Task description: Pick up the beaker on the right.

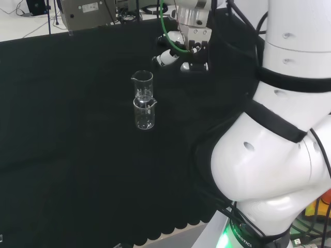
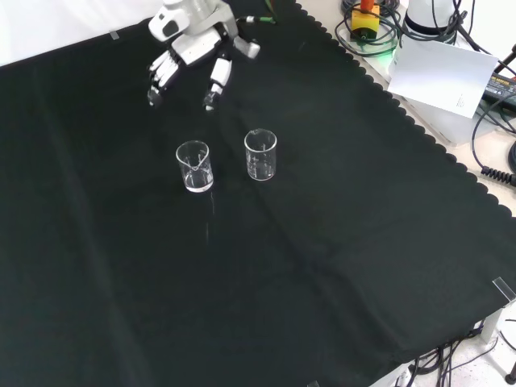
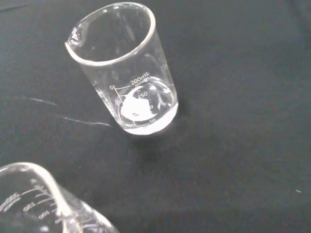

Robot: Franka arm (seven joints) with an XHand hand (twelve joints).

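- A bench (image 2: 339,266) draped in black cloth with a scalloped edge carries the work; in the front view a white sheet of paper (image 2: 439,74) and loose cables lie off the cloth at about 2 o'clock.
- In the front view, the black and white hand (image 2: 193,50) hangs above the cloth at about 11 o'clock, fingers relaxed and spread downward, grasping nothing.
- Left in that view stands a small clear glass beaker with a pouring lip (image 2: 194,166), upright on the cloth, at roughly 6 o'clock from the hand and apart from it.
- Just to its right, near but not touching, stands a second clear glass beaker with printed graduations (image 2: 260,155), also upright, at about 5 o'clock from the hand.
- In the head view the two beakers line up one behind the other, (image 1: 145,112) nearer and (image 1: 143,82) farther, with the hand (image 1: 178,51) at about 1 o'clock from them.
- In the wrist view one beaker (image 3: 126,73) shows whole, its bottom looking empty, and the rim of the other (image 3: 43,204) sits close by.
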